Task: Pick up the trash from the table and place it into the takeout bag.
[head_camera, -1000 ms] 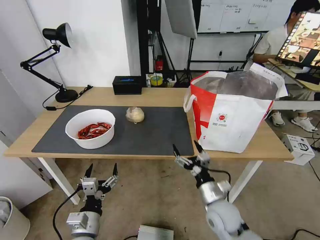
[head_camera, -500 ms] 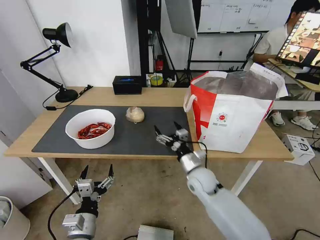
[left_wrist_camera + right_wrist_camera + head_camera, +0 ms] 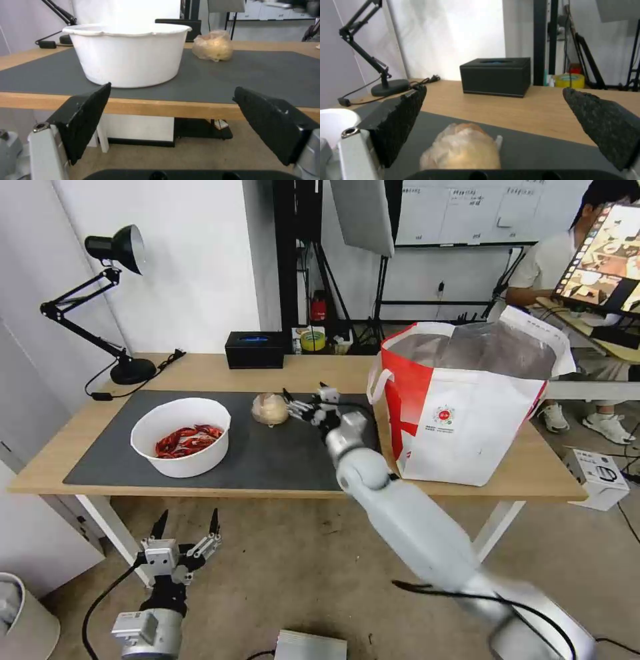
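1. The left hand [image 3: 186, 522] hangs low in front of the surface [image 3: 307, 373], below its near edge, fingers spread wide and holding nothing.
2. In the left wrist view the two dark fingers [image 3: 87, 117] stand far apart, and the surface edge runs across between them.
3. The white bowl [image 3: 181, 437] sits on the grey mat [image 3: 300, 453] toward the robot's left, near the front edge, with red shells [image 3: 188, 439] inside.
4. The right arm reaches over the front edge and across the mat. The right hand [image 3: 301, 400] is open, its fingertips just beside the beige lump [image 3: 270, 409] on the lump's right; contact cannot be told.
5. In the right wrist view the lump [image 3: 461, 150] lies low between the spread fingers [image 3: 398, 122], nothing gripped.
6. The lump rests on the mat near its far edge, apart from the bowl and to its right.
7. The bag [image 3: 467, 400] stands upright on the right part of the surface, mouth open, silvery lining showing, a white handle on its left side.
8. A black box [image 3: 254, 350] sits at the far edge of the surface, behind the lump.
9. A black desk lamp [image 3: 100, 300] stands at the far left corner, its cable trailing on the wood.
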